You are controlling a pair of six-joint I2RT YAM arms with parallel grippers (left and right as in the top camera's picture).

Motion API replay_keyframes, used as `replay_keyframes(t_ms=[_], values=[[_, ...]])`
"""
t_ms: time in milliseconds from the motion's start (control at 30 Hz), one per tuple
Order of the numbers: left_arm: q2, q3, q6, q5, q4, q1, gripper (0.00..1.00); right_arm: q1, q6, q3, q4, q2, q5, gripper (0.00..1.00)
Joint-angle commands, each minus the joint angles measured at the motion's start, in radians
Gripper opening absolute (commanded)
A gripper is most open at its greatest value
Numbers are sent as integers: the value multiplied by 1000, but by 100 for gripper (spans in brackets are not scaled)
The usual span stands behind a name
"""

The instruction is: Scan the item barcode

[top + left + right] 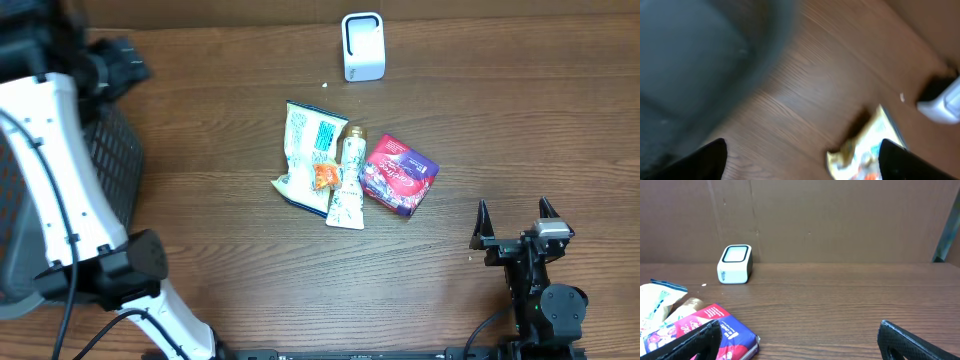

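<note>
Right gripper (515, 228): fingers spread wide, nothing between; held well above near right part of table (280, 285). Left gripper (802, 160): fingers spread, empty, over bare wood beside dark mesh basket (112, 150); its wrist view blurred. Items at table centre, clear of both grippers: snack bag (308, 155), tube (348, 180), purple box (398, 175), with tube between bag and box. White scanner (362, 46) upright near far edge. Surface: brown wood grain. Behind: plain brown wall (840, 220).
</note>
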Motion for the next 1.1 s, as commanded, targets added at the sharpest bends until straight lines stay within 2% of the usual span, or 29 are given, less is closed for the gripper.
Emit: replay_keyframes(t_ms=[0,33,67,167,200,233,267,400,600,833,1067], values=[[-29,21,-93,-1,24,95,34,4,-4,-11,6,-10,5,100],[-29,21,-110,7,38,121,25,4,-4,-11,6,-10,5,100],[-29,21,-124,11,48,141,23,4,-4,-11,6,-10,5,100],[-28,21,-161,12,83,202,21,4,-4,-11,6,-10,6,100],[-27,21,-161,13,98,219,16,4,-4,-11,6,-10,5,100],[-24,20,-162,12,109,227,6,4,-4,-11,6,-10,5,100],[-21,19,-164,12,122,234,4,4,-4,-11,6,-10,5,100],[3,-34,-229,-43,192,237,4,4,-4,-11,6,-10,5,100],[85,-100,-237,-34,342,232,4,4,-4,-11,6,-10,5,100],[181,-100,-295,-18,356,229,4,4,-4,-11,6,-10,5,100],[235,-100,-300,59,429,207,4,4,-4,-11,6,-10,5,100]])
